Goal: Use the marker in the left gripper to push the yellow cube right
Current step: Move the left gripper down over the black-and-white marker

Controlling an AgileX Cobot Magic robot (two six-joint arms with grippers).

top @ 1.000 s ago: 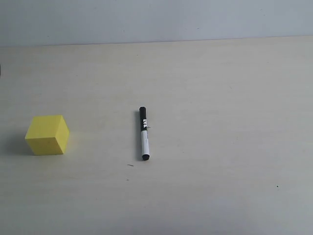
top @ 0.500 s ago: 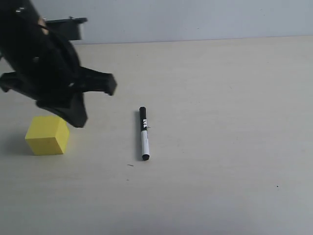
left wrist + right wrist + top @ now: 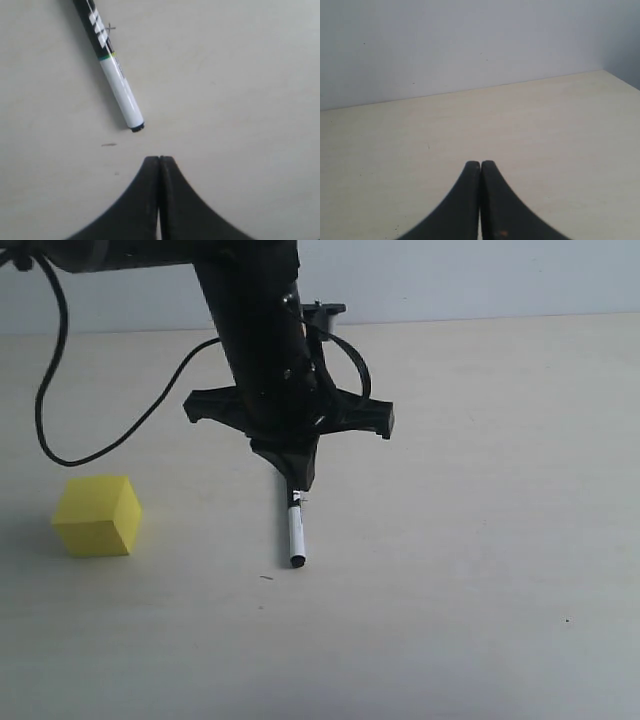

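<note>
The marker [image 3: 296,537] lies flat on the table near the middle, its black cap end hidden under my left arm in the exterior view. The left wrist view shows most of the marker [image 3: 112,75], white barrel tip nearest the jaws. My left gripper [image 3: 299,480] hangs over the cap end, above the marker, and its fingers [image 3: 159,161] are pressed together with nothing between them. The yellow cube [image 3: 97,516] sits at the far left, well apart from the gripper. My right gripper [image 3: 480,164] is shut and empty over bare table; the exterior view does not show it.
A loose black cable [image 3: 90,445] from the left arm loops down over the table above the cube. The pale table [image 3: 470,490] runs back to a light wall [image 3: 480,275]. A small dark speck [image 3: 267,578] lies near the marker's tip.
My left arm has swung from above the cube rightward to over the marker's cap end. One second ago it was out of view. The marker and cube have not moved.
</note>
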